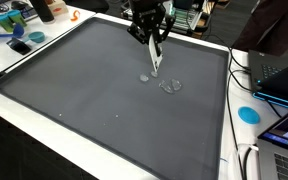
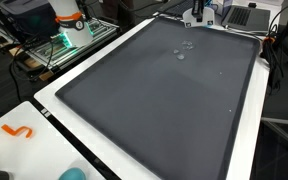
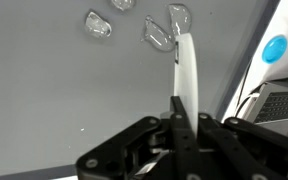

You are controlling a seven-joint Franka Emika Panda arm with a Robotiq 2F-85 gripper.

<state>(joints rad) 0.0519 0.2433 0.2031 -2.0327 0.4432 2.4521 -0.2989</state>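
1. One white bench [image 1: 14,115] carries the mat. It is smooth and flat, and it shows as a pale border on several sides in both exterior views.
2. A big dark grey mat [image 1: 104,100] covers nearly the whole bench top. It is matt and rectangular with rounded corners and a raised rim, and a few pale specks dot it.
3. Clutter rings the bench. An open laptop [image 1: 282,72] sits past one side edge, and more gear, partly blurred, lies beyond the far corners.
4. The black end effector [image 1: 152,40] hangs over the mat close to the far bench edge in that exterior view, roughly midway along the edge. In the wrist view its fingers [image 3: 174,105] are clamped together on a white strip.
5. The white strip [image 3: 189,70] is thin, smooth and slightly curved, most likely plastic. It points down from the end effector, with its lower tip well above the mat.
6. A flat, round, bright blue disc [image 1: 248,114] lies on the white border by the side edge next to the laptop.
7. Several clear pieces [image 3: 156,32], glassy and irregular, lie scattered on the mat beneath the strip. All lie well below the tip.
8. A small orange squiggle [image 2: 19,131] rests on a second white bench, well apart from the rest.
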